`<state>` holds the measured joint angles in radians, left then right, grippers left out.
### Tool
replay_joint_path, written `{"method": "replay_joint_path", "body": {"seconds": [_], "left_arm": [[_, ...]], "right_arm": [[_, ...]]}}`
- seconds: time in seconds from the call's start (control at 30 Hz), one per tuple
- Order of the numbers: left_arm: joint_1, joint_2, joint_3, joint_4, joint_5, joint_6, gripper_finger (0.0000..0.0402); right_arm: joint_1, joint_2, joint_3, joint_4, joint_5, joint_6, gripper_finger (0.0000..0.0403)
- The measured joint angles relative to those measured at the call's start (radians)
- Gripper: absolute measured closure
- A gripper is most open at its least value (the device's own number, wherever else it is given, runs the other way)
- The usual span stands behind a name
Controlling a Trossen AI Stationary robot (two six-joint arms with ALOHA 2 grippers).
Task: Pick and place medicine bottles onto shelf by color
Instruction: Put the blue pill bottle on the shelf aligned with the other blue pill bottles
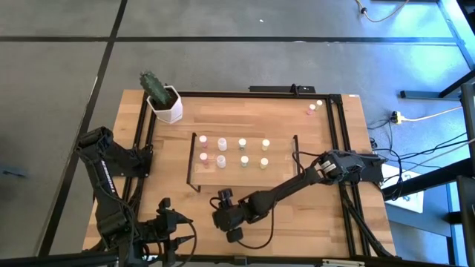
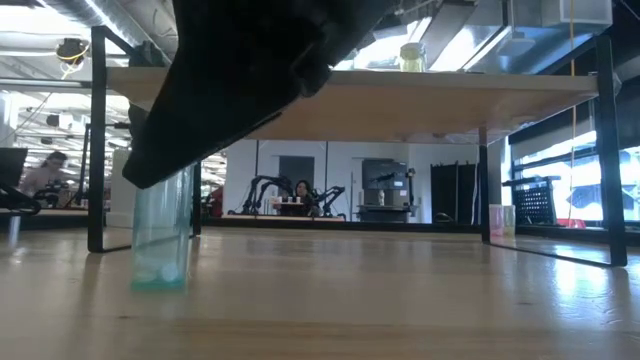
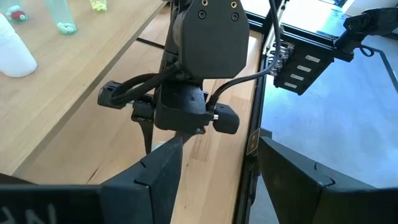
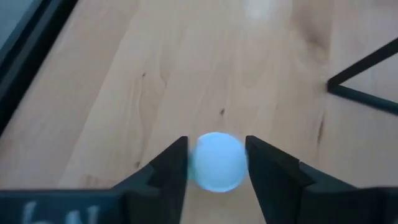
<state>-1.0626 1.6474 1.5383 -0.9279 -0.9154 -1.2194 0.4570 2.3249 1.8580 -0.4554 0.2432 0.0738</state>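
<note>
Pale green bottle stands upright between the right gripper's fingers, which we judge pinch its cap on both sides. It rests on the surface near the front edge, in front of the shelf. Left gripper waits nearby, spread.

Both arms are matte black with blocky joints. The right arm shows round screw holes, looped black cables and flat, dark fingers.
</note>
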Motion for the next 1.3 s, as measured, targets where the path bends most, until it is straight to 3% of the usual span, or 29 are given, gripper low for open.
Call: {"method": "replay_joint_path", "body": {"seconds": [0.17,0.53,0.97,1.3], "left_arm": [[0.000,0.000,0.000,0.000,0.000,0.000,0.0200],[0.000,0.000,0.000,0.000,0.000,0.000,0.0200],[0.000,0.000,0.000,0.000,0.000,0.000,0.0200],[0.000,0.000,0.000,-0.007,0.001,0.000,0.0200]], "right_arm": [[0.010,0.000,0.000,0.000,0.024,0.002,0.0289],[0.046,0.000,0.065,-0.042,0.036,0.135,0.0283],[0.070,0.001,0.493,-0.486,0.079,0.345,0.0288],[0.070,-0.136,0.470,-0.670,0.205,0.449,0.0286]]}}
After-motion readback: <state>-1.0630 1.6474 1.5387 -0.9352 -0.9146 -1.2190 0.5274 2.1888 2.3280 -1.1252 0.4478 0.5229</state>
